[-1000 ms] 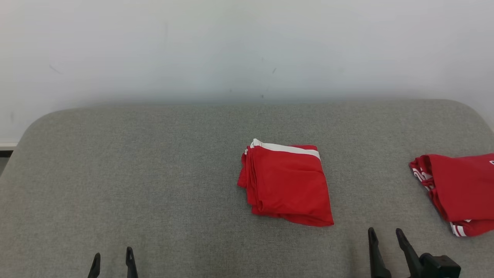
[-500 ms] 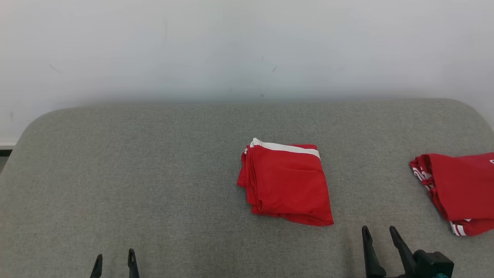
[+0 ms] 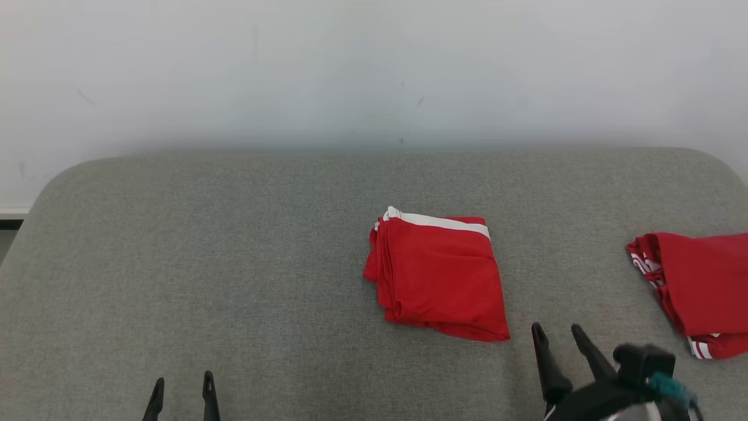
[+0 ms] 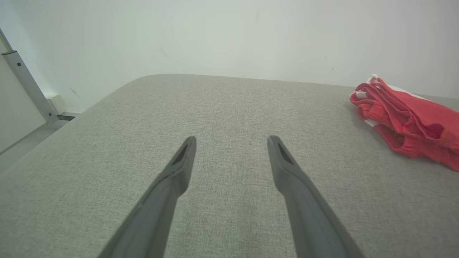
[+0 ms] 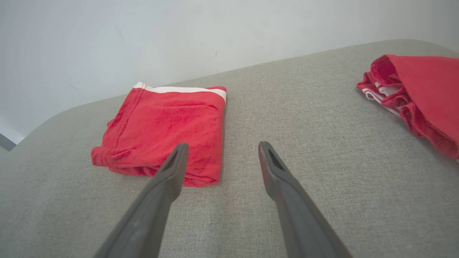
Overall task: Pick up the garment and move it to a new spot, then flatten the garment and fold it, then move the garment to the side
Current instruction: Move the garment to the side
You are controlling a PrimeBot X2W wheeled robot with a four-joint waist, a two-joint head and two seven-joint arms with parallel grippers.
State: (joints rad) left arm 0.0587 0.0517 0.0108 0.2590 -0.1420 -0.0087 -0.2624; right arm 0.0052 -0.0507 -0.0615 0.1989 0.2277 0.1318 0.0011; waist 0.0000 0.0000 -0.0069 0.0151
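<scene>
Right tool (image 3: 556, 331) beside folded red, white-banded garment (image 3: 438, 275)

the right-hand red garment (image 3: 695, 286) is cut off by the head view's right edge. the left gripper (image 3: 183, 379) is cropped by the bottom edge below its 2 fingertips. the right gripper (image 3: 557, 328) is blurred at its base.

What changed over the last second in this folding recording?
The right gripper advanced forward and to the left, toward the near right corner of the folded red garment, jaws open. Nothing was taken hold of or let go. The whole view also shifted slightly. The left gripper stayed low and open, and that garment and the second red garment lie where they were.
</scene>
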